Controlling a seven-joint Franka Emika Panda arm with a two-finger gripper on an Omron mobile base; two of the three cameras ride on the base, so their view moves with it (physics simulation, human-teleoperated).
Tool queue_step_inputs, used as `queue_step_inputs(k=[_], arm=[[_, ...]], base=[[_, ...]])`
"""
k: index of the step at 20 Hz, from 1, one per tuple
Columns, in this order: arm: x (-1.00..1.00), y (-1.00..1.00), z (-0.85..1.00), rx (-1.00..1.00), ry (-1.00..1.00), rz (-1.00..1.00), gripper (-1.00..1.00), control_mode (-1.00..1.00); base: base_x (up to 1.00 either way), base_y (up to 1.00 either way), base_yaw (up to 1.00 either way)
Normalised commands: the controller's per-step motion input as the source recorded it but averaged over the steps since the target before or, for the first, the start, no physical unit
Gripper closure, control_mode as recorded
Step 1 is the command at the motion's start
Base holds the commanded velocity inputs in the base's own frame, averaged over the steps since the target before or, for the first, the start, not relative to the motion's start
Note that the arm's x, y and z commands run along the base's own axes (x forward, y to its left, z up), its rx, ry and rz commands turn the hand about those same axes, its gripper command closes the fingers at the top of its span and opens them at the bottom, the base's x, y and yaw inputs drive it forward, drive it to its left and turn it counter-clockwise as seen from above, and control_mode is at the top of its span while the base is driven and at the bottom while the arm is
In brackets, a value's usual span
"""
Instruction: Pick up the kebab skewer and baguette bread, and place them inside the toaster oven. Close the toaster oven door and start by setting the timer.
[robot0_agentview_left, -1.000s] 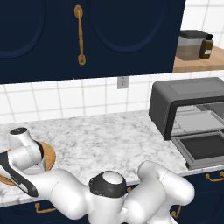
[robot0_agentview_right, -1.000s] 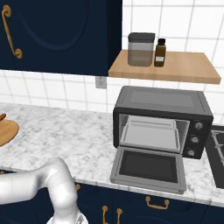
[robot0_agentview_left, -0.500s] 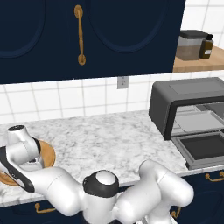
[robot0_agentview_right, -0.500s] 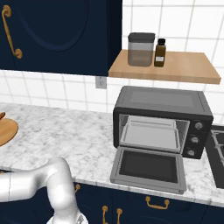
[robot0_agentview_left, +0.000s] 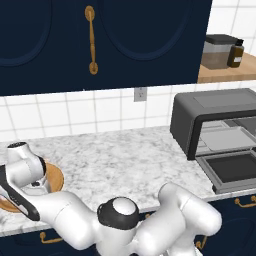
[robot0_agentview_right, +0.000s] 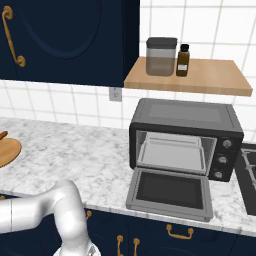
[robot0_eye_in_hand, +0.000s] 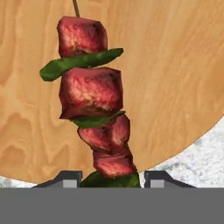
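Gripper tips sit at the hand view's bottom edge, either side of the kebab skewer's near end; whether they clamp it I cannot tell. Beneath lies the wooden plate on the marble worktop. Farther right, the toaster oven stands with its door dropped open.

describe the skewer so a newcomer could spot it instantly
Start at the marble counter and go to the round wooden plate at its left end. The kebab skewer lies on it: a thin stick threaded with red meat chunks and green pepper slices, between the jaws.
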Motion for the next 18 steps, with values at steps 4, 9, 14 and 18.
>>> queue_step_inputs(k=[4, 9, 14, 18], arm=[[-0.45, -0.90, 0.93, 0.03, 0.00, -0.02, 1.00, -1.00], [-0.17, -1.00, 0.80, 0.04, 0.00, -0.07, 1.00, -1.00], [0.00, -1.00, 0.52, 0.01, 0.00, -0.10, 1.00, -1.00], [0.00, -1.00, 0.49, 0.00, 0.00, -0.07, 1.00, -1.00]], base=[[0.00, 0.00, 0.00], [0.00, 0.00, 0.00], [0.00, 0.00, 0.00], [0.00, 0.00, 0.00]])
